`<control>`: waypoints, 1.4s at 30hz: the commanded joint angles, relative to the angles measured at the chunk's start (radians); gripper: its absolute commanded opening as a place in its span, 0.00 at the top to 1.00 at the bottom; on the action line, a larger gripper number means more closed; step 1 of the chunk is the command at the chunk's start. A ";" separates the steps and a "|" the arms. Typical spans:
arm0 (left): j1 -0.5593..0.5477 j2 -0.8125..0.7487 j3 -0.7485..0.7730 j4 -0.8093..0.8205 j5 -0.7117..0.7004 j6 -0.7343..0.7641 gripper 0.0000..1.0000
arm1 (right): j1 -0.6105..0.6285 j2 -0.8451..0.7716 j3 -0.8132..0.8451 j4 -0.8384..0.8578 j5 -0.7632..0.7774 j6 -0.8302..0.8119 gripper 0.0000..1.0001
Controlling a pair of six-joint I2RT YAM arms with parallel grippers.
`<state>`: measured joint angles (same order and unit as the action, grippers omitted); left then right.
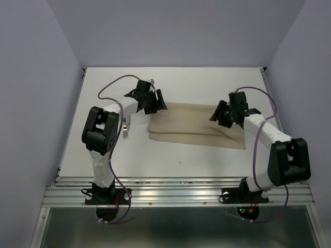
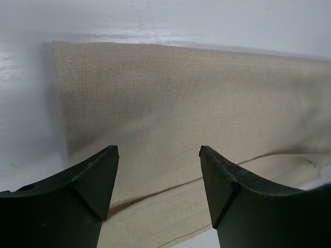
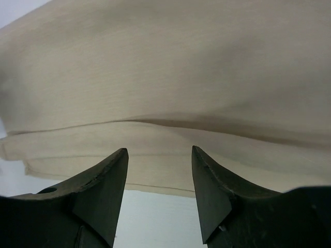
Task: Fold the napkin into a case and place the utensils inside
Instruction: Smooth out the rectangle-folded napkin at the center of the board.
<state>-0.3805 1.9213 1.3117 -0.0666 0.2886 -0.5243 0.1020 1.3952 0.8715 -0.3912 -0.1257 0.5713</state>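
Napkin [image 1: 194, 126] folded, both claws open

Left claw [image 2: 159, 155] gapes over cloth's left end, right claw [image 3: 159, 155] gapes over right end, nothing gripped. Folded strip lies across worktop [image 1: 207, 165]; utensils [image 1: 125, 129] just left of it.

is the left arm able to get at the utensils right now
likely yes: the utensils lie uncovered on the table just left of the napkin, and the left end effector is open and empty close by, though it would have to tuck back toward its own forearm
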 commanded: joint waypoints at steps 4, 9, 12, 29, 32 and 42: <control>0.000 0.071 0.081 -0.108 -0.003 0.020 0.26 | 0.230 0.192 0.208 0.083 -0.006 0.021 0.41; 0.015 0.096 0.063 -0.137 -0.002 0.026 0.26 | 0.332 0.346 0.314 0.141 -0.067 0.059 0.40; 0.023 0.093 0.041 -0.134 0.003 0.026 0.26 | 0.378 0.439 0.377 0.167 -0.100 0.079 0.39; 0.051 0.114 0.026 -0.144 0.018 0.021 0.27 | 0.512 0.482 0.290 0.209 -0.190 0.075 0.40; 0.052 0.116 0.026 -0.144 0.017 0.023 0.27 | 0.522 0.441 0.241 0.201 -0.206 0.065 0.40; 0.061 0.127 0.026 -0.142 0.018 0.026 0.27 | 0.599 0.311 0.127 0.108 -0.232 -0.001 0.40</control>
<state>-0.3321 2.0148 1.3567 -0.1551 0.3416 -0.5217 0.6579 1.7828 1.0294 -0.2104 -0.3435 0.6186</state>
